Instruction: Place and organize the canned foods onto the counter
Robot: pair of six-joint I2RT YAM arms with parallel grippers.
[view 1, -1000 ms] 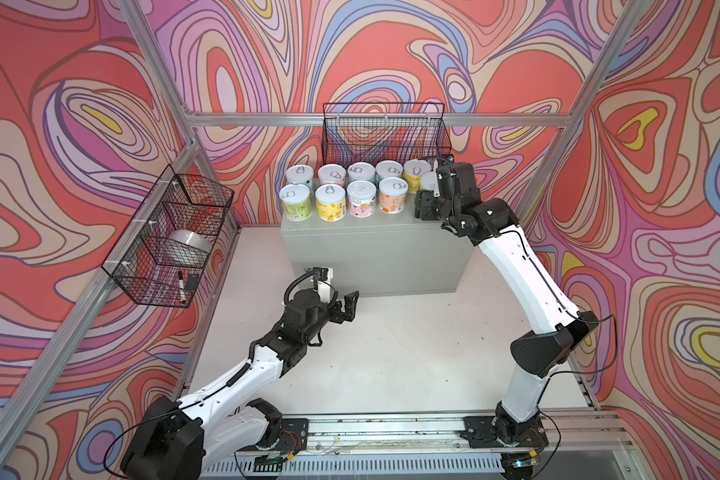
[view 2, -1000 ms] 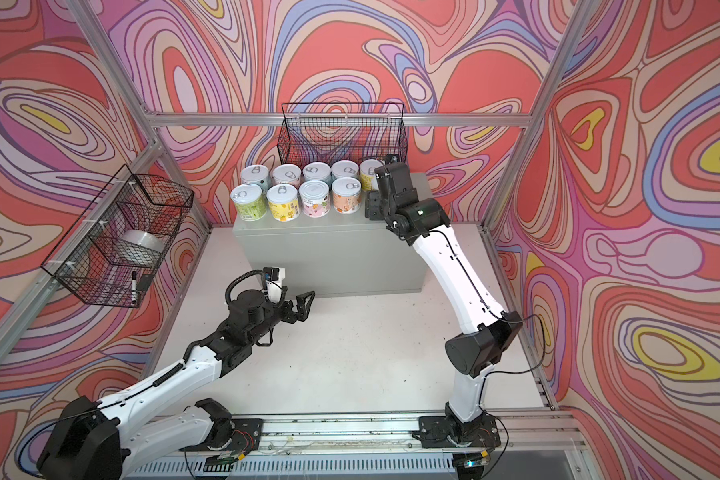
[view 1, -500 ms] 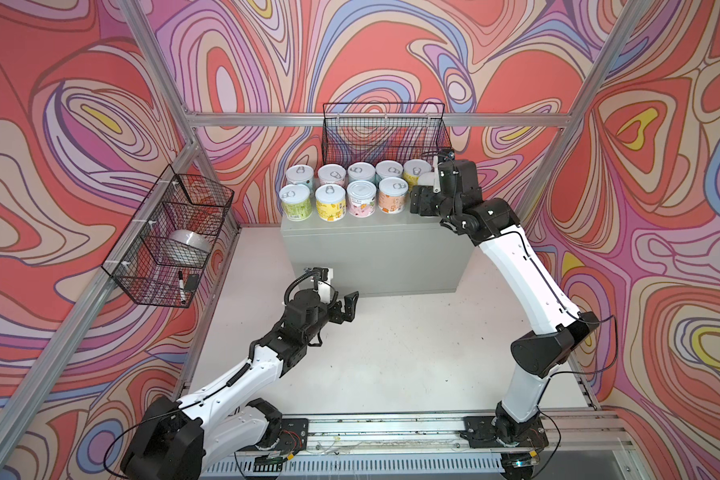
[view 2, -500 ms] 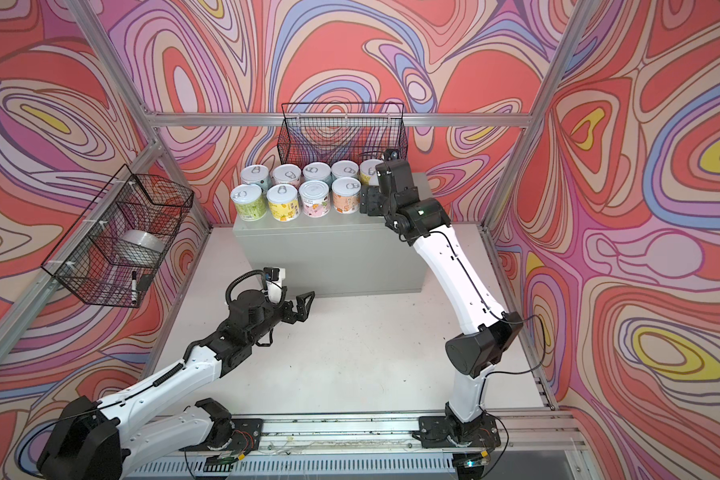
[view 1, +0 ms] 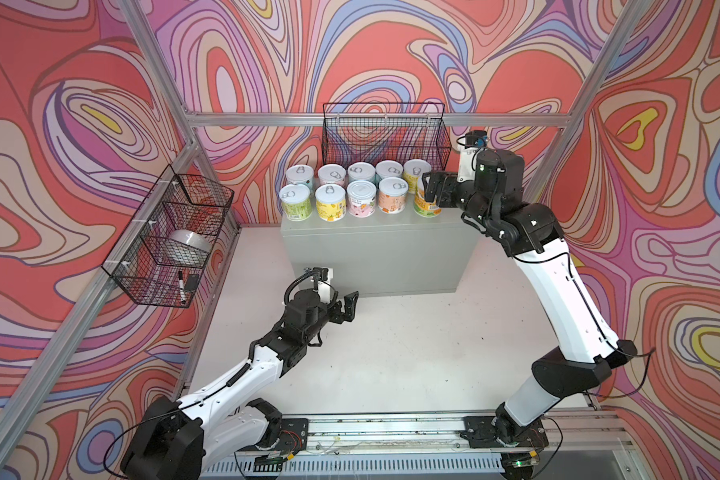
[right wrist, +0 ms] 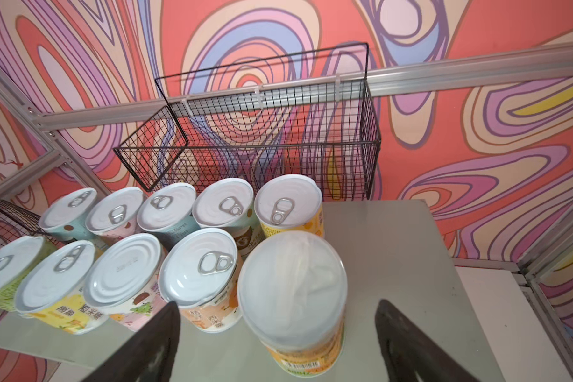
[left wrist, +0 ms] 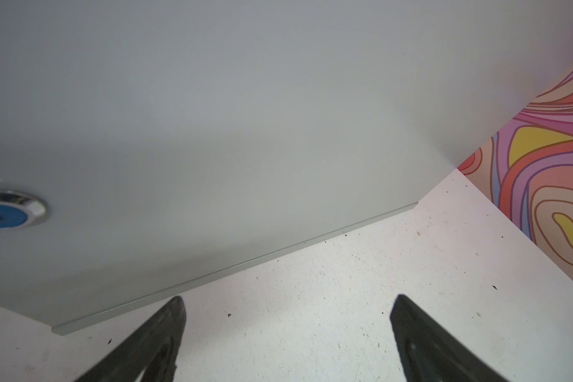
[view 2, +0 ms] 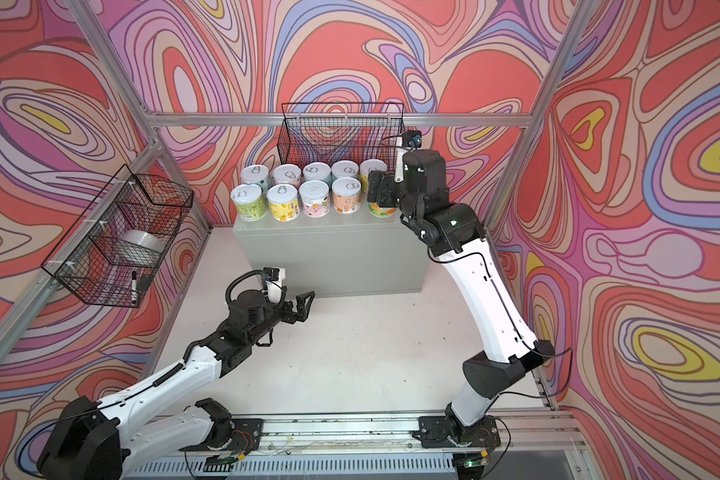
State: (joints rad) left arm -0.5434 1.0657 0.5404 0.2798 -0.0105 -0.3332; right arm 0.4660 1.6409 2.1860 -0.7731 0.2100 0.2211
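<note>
We count ten cans (view 1: 361, 199) standing on the grey cabinet worktop (right wrist: 387, 251), in two rows of five below the wire basket (right wrist: 272, 139). Our right claw (right wrist: 277, 304) is spread wide above the plastic-capped can (right wrist: 291, 264) at the front row's right end, fingers clear of it. Our left claw (left wrist: 288, 299), also spread, hovers low over the white floor (left wrist: 344, 264) before the cabinet's front.

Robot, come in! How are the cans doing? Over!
Left claw open, empty. Right claw open above plastic-lidded can on counter, not touching. Two rows of five; nothing blocking.
</note>
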